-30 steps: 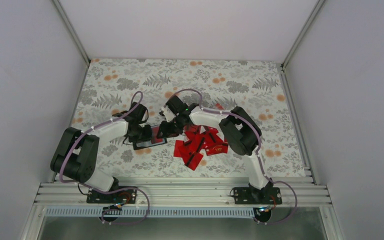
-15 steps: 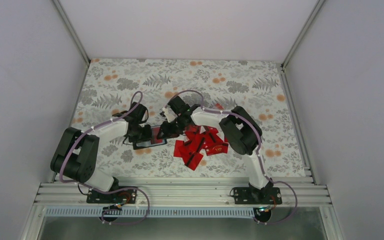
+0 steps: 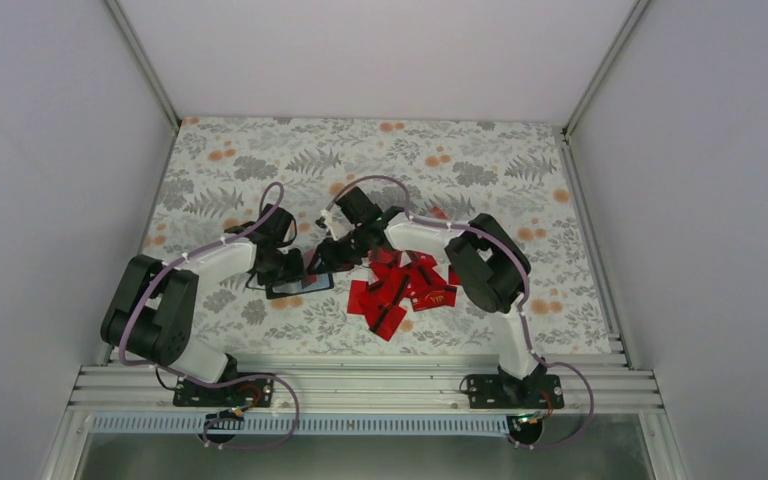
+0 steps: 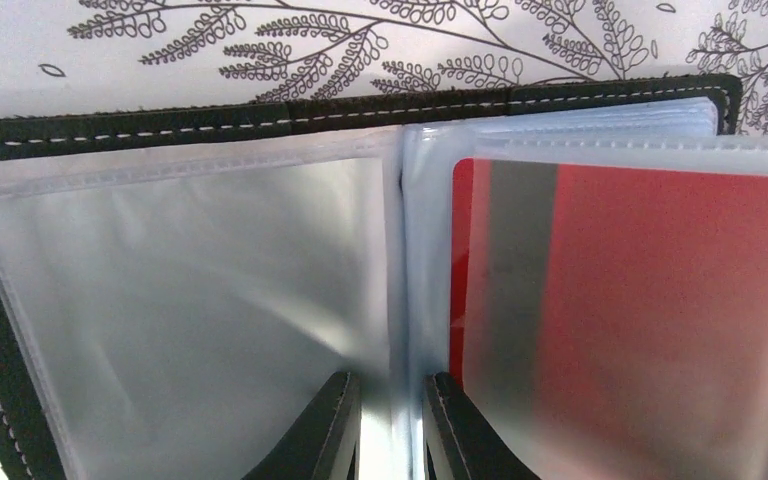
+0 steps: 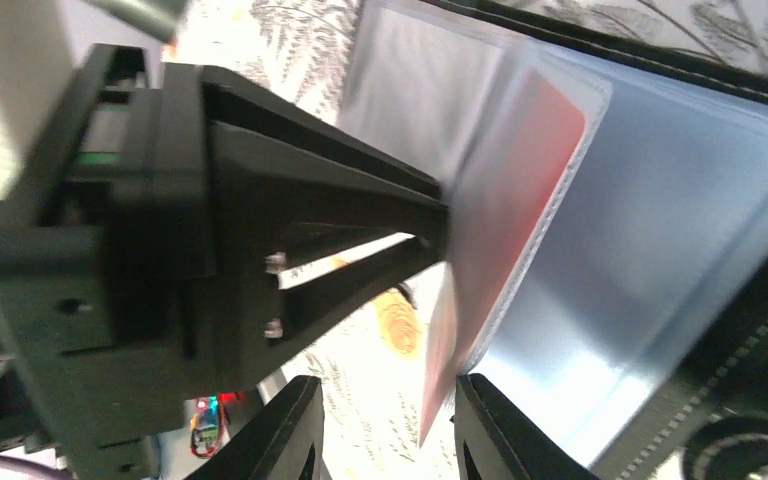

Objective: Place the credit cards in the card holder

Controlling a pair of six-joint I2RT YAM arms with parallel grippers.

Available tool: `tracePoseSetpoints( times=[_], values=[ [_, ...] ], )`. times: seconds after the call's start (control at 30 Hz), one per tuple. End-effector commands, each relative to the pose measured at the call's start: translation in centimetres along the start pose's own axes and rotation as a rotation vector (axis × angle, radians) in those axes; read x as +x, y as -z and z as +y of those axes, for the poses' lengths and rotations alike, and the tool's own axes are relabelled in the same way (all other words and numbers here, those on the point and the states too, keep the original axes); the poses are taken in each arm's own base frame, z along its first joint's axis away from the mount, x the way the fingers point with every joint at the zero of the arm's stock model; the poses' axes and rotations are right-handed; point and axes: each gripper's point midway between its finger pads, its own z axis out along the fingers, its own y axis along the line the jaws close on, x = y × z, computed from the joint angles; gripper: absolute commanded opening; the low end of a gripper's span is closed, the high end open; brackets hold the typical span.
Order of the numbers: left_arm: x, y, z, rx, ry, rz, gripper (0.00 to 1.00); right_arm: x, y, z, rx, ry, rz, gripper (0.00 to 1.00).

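Open on the table (image 3: pixel 410 150) just left of the loose credit cards (image 3: pixel 405 290), the card holder (image 3: pixel 300 285) has a clear sleeve (image 4: pixel 405 300) pinched by the left pincer (image 4: pixel 395 430), likely to hold the leaves apart, while the right pincer (image 5: pixel 385 430) straddles a fully inserted red card (image 5: pixel 520 200), jaws apart, grip unclear.

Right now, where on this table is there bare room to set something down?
Bare cloth along the back wall, and right of the credit cards up to the side rail. Crowded: the middle, where the left pincer and right pincer meet at the card holder.
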Motion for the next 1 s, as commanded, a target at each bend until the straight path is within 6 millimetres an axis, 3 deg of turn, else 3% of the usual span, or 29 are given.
tracePoseSetpoints(
  times=[0.0, 0.47, 0.8, 0.97],
  values=[
    [0.8, -0.4, -1.4, 0.080, 0.015, 0.027, 0.18, -0.3, 0.1, 3.8, -0.097, 0.116, -0.019, 0.34],
    [0.4, 1.4, -1.0, 0.056, 0.046, -0.004, 0.18, -0.4, -0.9, 4.5, -0.120, 0.128, 0.001, 0.34],
    [0.0, 4.6, 0.8, -0.024, 0.067, -0.062, 0.20, -0.7, -2.8, 5.3, -0.143, 0.140, 0.037, 0.34],
    [0.1, 7.4, 1.8, -0.055, 0.103, -0.114, 0.24, -1.1, -4.1, 5.9, -0.174, 0.130, 0.068, 0.34]
  ],
)
